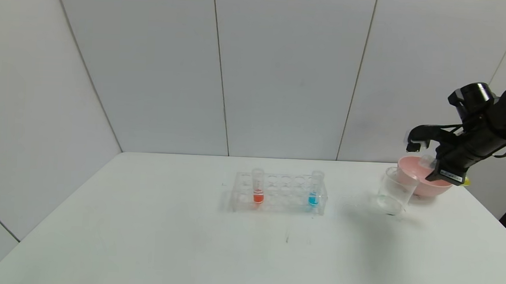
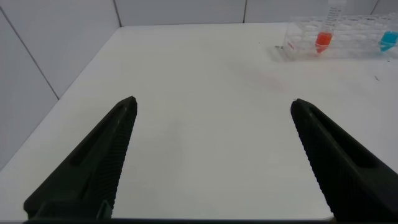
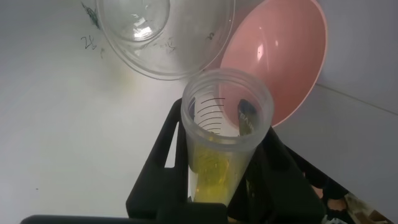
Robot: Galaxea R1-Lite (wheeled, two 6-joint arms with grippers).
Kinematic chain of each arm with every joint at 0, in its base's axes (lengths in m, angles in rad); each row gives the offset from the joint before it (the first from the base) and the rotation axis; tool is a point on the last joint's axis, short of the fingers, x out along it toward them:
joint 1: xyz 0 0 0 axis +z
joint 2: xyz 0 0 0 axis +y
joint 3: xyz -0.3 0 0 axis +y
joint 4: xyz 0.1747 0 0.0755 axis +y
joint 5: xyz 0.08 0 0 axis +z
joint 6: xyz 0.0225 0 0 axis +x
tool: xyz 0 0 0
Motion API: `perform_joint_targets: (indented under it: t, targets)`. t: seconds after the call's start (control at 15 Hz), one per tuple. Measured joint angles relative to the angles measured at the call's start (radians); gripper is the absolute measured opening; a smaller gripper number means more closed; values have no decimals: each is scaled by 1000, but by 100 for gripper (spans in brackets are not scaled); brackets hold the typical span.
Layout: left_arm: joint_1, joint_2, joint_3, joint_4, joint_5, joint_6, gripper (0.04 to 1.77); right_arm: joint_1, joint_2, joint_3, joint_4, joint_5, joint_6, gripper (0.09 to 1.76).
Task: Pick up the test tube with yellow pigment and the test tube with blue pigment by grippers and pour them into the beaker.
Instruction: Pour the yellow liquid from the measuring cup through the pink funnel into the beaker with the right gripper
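Observation:
My right gripper (image 1: 430, 159) is shut on the test tube with yellow pigment (image 3: 219, 152) and holds it above the table at the far right. The tube is tilted, its open mouth (image 1: 426, 161) pointing toward the beaker (image 1: 395, 190) and hanging over the pink bowl's near rim. Yellow liquid lies in the tube's lower half. The beaker (image 3: 124, 50) stands upright just beyond the tube's mouth. The test tube with blue pigment (image 1: 315, 193) stands at the right end of the clear rack (image 1: 278, 195). My left gripper (image 2: 212, 106) hangs open over bare table, far from the rack (image 2: 348, 43).
A pink bowl (image 1: 424, 187) sits right behind the beaker, touching or nearly touching it. A tube with orange-red liquid (image 1: 258, 190) stands at the rack's left end. The table's right edge runs close past the bowl.

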State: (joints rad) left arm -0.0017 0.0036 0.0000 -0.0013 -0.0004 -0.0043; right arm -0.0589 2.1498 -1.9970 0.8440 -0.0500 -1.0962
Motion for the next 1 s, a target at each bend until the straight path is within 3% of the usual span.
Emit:
perform_joint_targets:
  t: [0.53, 1.0]
  targets:
    - [0, 0, 0, 0, 0, 0, 176, 43, 19, 1, -3, -171, -6, 58]
    - [0, 0, 0, 0, 0, 0, 176, 62, 48, 0, -31, -248, -3, 58]
